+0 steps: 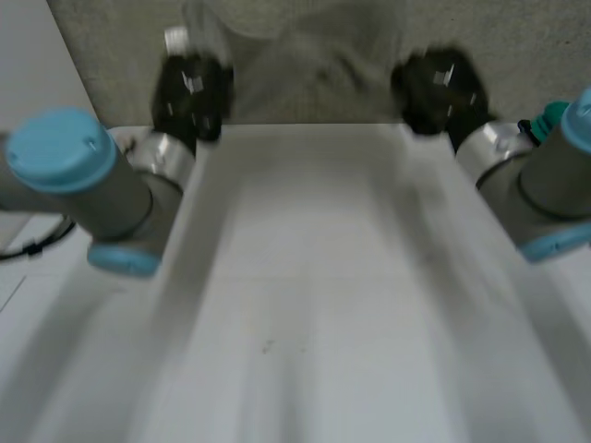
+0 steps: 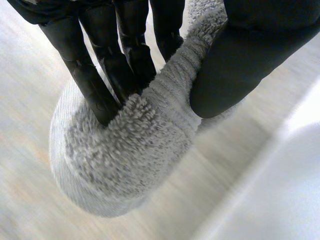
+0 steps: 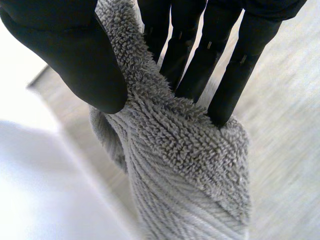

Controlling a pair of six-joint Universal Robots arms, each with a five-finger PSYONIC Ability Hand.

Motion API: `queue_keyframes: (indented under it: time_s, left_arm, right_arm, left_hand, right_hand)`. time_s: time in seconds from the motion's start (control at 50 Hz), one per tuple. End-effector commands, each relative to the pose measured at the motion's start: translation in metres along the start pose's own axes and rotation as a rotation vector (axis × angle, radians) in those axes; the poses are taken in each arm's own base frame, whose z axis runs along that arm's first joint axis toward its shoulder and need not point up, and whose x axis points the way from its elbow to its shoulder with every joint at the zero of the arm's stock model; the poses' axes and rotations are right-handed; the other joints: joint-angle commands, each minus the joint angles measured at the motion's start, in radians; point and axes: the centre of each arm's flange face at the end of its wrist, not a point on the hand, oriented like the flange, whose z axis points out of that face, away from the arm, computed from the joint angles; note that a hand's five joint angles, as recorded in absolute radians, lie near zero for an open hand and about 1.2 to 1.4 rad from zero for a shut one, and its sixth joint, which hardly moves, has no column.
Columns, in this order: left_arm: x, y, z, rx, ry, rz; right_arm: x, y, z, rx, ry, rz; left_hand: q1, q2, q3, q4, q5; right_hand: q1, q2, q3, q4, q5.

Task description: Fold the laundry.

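Note:
A grey terry towel (image 1: 314, 65) is lifted at the far edge of the white table (image 1: 305, 305), hanging between my two hands. My left hand (image 1: 191, 92) holds its left end; in the left wrist view the towel (image 2: 130, 150) is pinched between the fingers (image 2: 100, 85) and the thumb (image 2: 240, 65). My right hand (image 1: 439, 88) holds the other end; in the right wrist view the towel (image 3: 185, 155) bunches between the thumb (image 3: 70, 50) and the fingers (image 3: 235, 70). Both hands are shut on the cloth.
Both arms, grey with light-blue caps (image 1: 60, 148), reach forward along the table's sides. Beyond the table's far edge stands a speckled grey wall (image 1: 517, 46).

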Motion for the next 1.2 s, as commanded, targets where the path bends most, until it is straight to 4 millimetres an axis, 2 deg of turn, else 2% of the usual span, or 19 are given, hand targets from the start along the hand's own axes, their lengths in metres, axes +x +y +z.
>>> queue_keyframes:
  time_s: [0.02, 0.06, 0.12, 0.2, 0.22, 0.24, 0.32, 0.42, 0.48, 0.62, 0.64, 0.7, 0.84, 0.92, 0.98, 1.08, 1.1, 1.14, 1.2]
  left_arm:
    - [0.04, 0.071, -0.069, -0.366, 0.172, -0.002]
    - [0.045, 0.082, -0.091, -0.469, 0.2, 0.006]
    - [0.044, 0.085, -0.109, -0.554, 0.205, 0.015]
    - [0.033, 0.064, -0.124, -0.585, 0.176, 0.031]
    - [0.029, 0.053, -0.125, -0.573, 0.167, 0.033]
    - [0.027, 0.046, -0.125, -0.559, 0.163, 0.031]
    - [0.021, 0.028, -0.121, -0.532, 0.162, 0.029]
    - [0.009, 0.011, -0.098, -0.488, 0.13, 0.019]
    - [0.007, 0.008, -0.086, -0.473, 0.128, 0.016]
    - [0.017, 0.039, -0.059, -0.556, 0.175, 0.01]
    - [0.02, 0.051, -0.057, -0.599, 0.191, 0.011]
    - [0.027, 0.07, -0.057, -0.66, 0.224, 0.011]
    - [0.033, 0.096, -0.056, -0.711, 0.276, -0.01]
    - [0.035, 0.101, -0.058, -0.723, 0.293, -0.017]
    - [0.036, 0.103, -0.058, -0.726, 0.3, -0.021]
    - [0.033, 0.104, -0.058, -0.727, 0.302, -0.026]
    - [0.033, 0.104, -0.058, -0.728, 0.301, -0.025]
    - [0.033, 0.103, -0.058, -0.727, 0.301, -0.024]
    - [0.033, 0.099, -0.059, -0.725, 0.296, -0.018]
  right_arm:
    - [-0.041, 0.081, -0.044, -0.367, -0.136, 0.03]
    - [-0.05, 0.093, -0.059, -0.446, -0.181, -0.018]
    - [-0.057, 0.102, -0.078, -0.52, -0.234, -0.066]
    - [-0.064, 0.107, -0.091, -0.561, -0.274, -0.099]
    - [-0.065, 0.107, -0.093, -0.564, -0.277, -0.102]
    - [-0.065, 0.104, -0.095, -0.561, -0.278, -0.104]
    - [-0.063, 0.091, -0.099, -0.542, -0.277, -0.104]
    - [-0.066, 0.092, -0.104, -0.548, -0.282, -0.097]
    - [-0.068, 0.093, -0.107, -0.556, -0.29, -0.094]
    - [-0.069, 0.094, -0.109, -0.564, -0.293, -0.091]
    - [-0.069, 0.094, -0.109, -0.565, -0.291, -0.091]
    - [-0.068, 0.095, -0.109, -0.565, -0.29, -0.09]
    - [-0.067, 0.095, -0.109, -0.566, -0.289, -0.091]
    - [-0.067, 0.095, -0.109, -0.566, -0.289, -0.091]
    - [-0.067, 0.094, -0.108, -0.562, -0.287, -0.093]
    - [-0.066, 0.093, -0.107, -0.558, -0.283, -0.097]
    - [-0.066, 0.093, -0.107, -0.559, -0.282, -0.097]
    - [-0.064, 0.092, -0.106, -0.557, -0.275, -0.098]
    - [-0.063, 0.089, -0.104, -0.552, -0.265, -0.103]
  left_hand:
    - [0.243, 0.199, 0.205, 0.197, 0.249]
    - [0.243, 0.199, 0.205, 0.197, 0.249]
    - [0.121, 0.077, 0.082, 0.074, 0.126]
    - [-0.261, -0.305, -0.299, -0.307, -0.255]
    - [-0.43, -0.474, -0.468, -0.477, -0.424]
    - [-0.481, -0.525, -0.519, -0.528, -0.476]
    - [-0.572, -0.616, -0.611, -0.619, -0.567]
    - [-0.664, -0.708, -0.702, -0.71, -0.658]
    - [-0.661, -0.705, -0.699, -0.707, -0.655]
    - [-0.64, -0.684, -0.679, -0.687, -0.635]
    - [-0.634, -0.679, -0.673, -0.681, -0.629]
    - [-0.614, -0.658, -0.652, -0.66, -0.608]
    - [-0.555, -0.599, -0.593, -0.602, -0.55]
    - [-0.453, -0.497, -0.491, -0.499, -0.447]
    - [-0.479, -0.523, -0.517, -0.525, -0.473]
    - [-0.309, -0.353, -0.347, -0.355, -0.303]
    - [-0.186, -0.231, -0.225, -0.233, -0.181]
    - [0.232, 0.188, 0.194, 0.186, 0.238]
    - [0.243, 0.199, 0.205, 0.197, 0.249]
  right_hand:
    - [0.311, 0.24, 0.211, 0.2, 0.283]
    - [0.311, 0.24, 0.211, 0.2, 0.283]
    - [0.311, 0.24, 0.211, 0.2, 0.283]
    - [0.311, 0.24, 0.211, 0.2, 0.283]
    - [0.311, 0.24, 0.211, 0.2, 0.283]
    - [0.311, 0.24, 0.211, 0.2, 0.283]
    - [0.311, 0.24, 0.211, 0.2, 0.283]
    - [0.311, 0.24, 0.211, 0.2, 0.283]
    - [0.311, 0.24, 0.211, 0.2, 0.283]
    - [0.311, 0.24, 0.211, 0.2, 0.283]
    - [0.311, 0.24, 0.211, 0.2, 0.283]
    - [0.311, 0.24, 0.211, 0.2, 0.283]
    - [0.311, 0.24, 0.211, 0.2, 0.283]
    - [0.311, 0.24, 0.211, 0.2, 0.283]
    - [0.311, 0.24, 0.211, 0.2, 0.283]
    - [0.311, 0.24, 0.211, 0.2, 0.283]
    - [0.311, 0.24, 0.211, 0.2, 0.283]
    - [0.311, 0.24, 0.211, 0.2, 0.283]
    - [0.311, 0.24, 0.211, 0.2, 0.283]
